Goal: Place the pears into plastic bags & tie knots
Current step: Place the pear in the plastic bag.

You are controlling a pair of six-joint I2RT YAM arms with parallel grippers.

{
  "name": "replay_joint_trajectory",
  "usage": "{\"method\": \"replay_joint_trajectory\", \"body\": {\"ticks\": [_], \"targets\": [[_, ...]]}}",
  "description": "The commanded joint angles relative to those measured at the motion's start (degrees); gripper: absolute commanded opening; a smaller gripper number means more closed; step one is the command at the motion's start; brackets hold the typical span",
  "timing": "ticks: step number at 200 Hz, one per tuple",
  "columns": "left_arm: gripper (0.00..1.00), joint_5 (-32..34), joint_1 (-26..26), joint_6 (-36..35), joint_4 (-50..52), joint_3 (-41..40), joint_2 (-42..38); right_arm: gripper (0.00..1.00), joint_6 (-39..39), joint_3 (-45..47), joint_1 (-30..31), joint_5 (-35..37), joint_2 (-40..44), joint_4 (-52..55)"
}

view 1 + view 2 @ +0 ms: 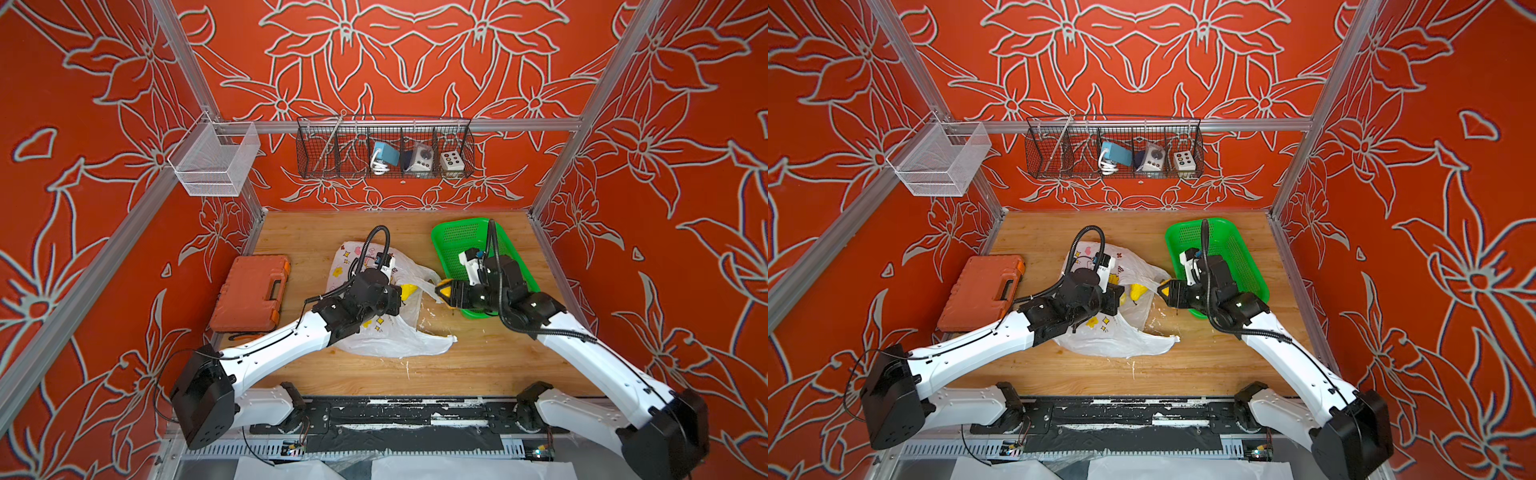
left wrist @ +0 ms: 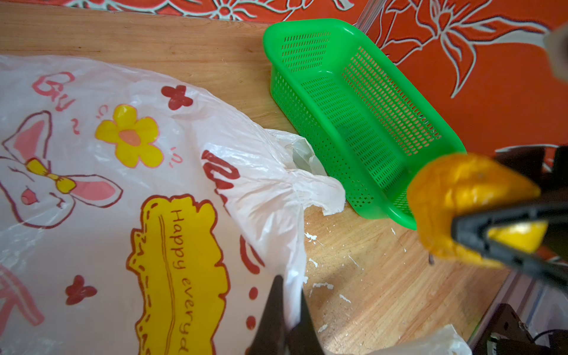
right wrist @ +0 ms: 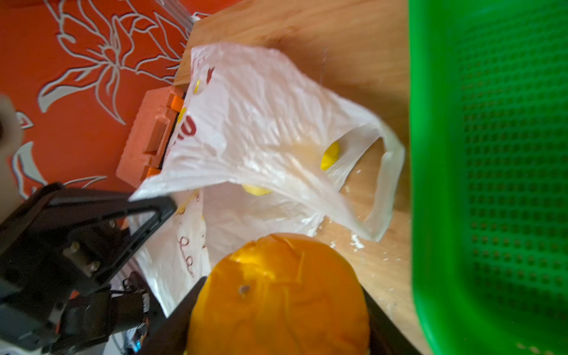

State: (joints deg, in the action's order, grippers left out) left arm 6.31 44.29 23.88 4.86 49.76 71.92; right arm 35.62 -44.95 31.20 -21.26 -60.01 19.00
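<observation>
Left end effector [image 2: 287,310] clamped on bag [image 3: 261,123] rim, propping mouth open; right end effector [image 1: 451,295] grips pear [image 3: 278,295] just outside.

The left arm [image 1: 270,353] and right arm [image 1: 602,365] reach inward, elbows bent. The left claw [image 2: 289,307] is pinched shut on the plastic bag [image 2: 215,153]; the right claw [image 1: 443,291] clamps the orange-yellow pear [image 2: 445,190].

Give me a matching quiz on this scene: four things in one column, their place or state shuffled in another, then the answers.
1 orange-yellow pear
2 bright yellow pear
3 plastic bag
4 orange case

A inside the bag
B closed, at the table's left edge
C held by the right gripper
D edge pinched by the left gripper

Pairs: 1-C, 2-A, 3-D, 4-B
</observation>
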Motion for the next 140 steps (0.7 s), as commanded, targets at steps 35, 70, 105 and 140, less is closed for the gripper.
{"method": "replay_joint_trajectory", "body": {"ticks": [35, 70, 105, 140], "targets": [[0.00, -1.11, -0.08, 0.27, -0.71, 0.09, -1.40, 0.37, 8.64, -0.75, 8.02, -0.23, -10.30, -13.34], [0.00, -2.38, -0.08, 2.38, -2.08, -1.02, -2.63, 0.38, 9.67, -7.30, 10.28, 1.39, -21.56, -18.70], [0.00, -1.76, -0.08, 5.99, -4.02, -2.58, -3.77, 0.83, 8.14, -18.53, 12.62, -2.51, -36.06, -20.39], [0.00, -0.60, -0.08, 9.31, -4.84, -4.28, -3.95, 0.91, 4.47, -16.47, 12.42, -3.50, -33.35, -17.38]]}}
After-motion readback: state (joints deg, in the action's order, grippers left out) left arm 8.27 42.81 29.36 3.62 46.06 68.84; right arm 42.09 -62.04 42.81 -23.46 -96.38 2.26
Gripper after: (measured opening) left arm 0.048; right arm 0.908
